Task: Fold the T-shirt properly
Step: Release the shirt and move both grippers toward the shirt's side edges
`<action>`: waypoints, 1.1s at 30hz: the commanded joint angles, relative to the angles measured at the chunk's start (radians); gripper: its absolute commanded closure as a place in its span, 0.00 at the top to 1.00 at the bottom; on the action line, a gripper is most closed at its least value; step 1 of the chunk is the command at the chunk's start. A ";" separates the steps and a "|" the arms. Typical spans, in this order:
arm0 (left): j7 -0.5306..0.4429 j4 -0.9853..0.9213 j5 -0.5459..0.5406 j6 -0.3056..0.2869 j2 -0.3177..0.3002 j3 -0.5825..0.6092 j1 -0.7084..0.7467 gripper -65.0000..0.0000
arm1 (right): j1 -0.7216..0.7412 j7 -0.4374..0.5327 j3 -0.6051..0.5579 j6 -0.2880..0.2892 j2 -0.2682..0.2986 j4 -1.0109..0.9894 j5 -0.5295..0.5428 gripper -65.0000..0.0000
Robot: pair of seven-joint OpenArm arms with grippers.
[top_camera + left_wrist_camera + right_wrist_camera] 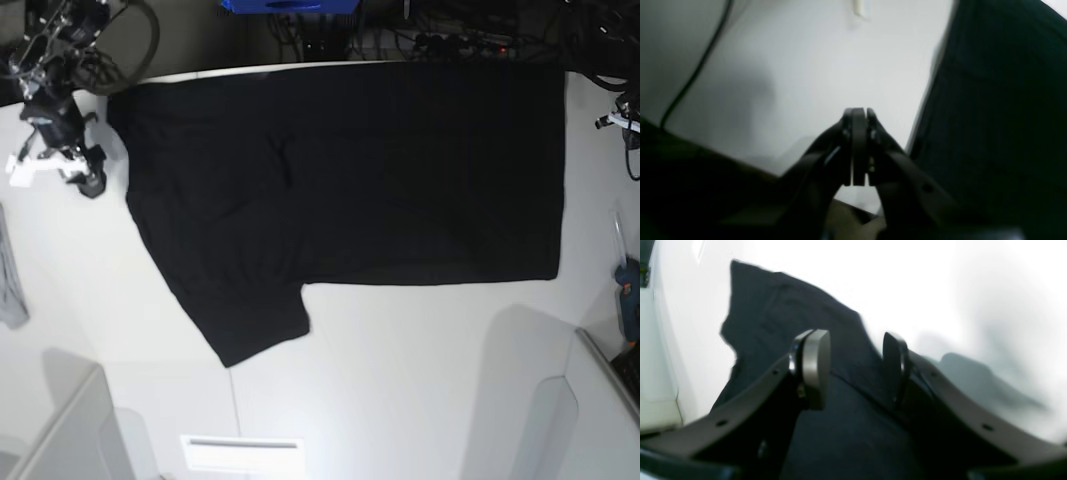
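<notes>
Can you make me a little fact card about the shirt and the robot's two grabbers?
Shirt: black T-shirt
Side showing: plain, no picture seen
Where: spread on the white table
Folded up: no, it lies wide across the table
Left gripper: shut, nothing seen in it, beside the shirt's edge
Right gripper: open, fingers apart, shirt seen in the gap
Touching the shirt: not the right gripper
</notes>
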 commanded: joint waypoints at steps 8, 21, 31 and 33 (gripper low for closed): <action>-0.019 0.011 -0.028 -0.010 -0.039 0.097 -0.015 0.00 | 0.222 0.038 -0.168 0.041 0.128 -0.209 0.006 0.39; -0.074 0.007 0.175 -0.011 -0.034 0.186 -0.054 0.00 | 0.569 0.152 -0.463 0.131 0.228 -0.651 -0.226 0.64; -0.132 -0.045 0.183 -0.011 -0.036 0.184 -0.051 0.00 | 0.768 0.164 -0.466 0.349 0.225 -0.961 -0.396 0.65; -0.134 -0.053 0.183 -0.011 -0.036 0.183 -0.051 0.00 | 0.779 0.182 -0.464 0.412 0.222 -0.987 -0.465 0.64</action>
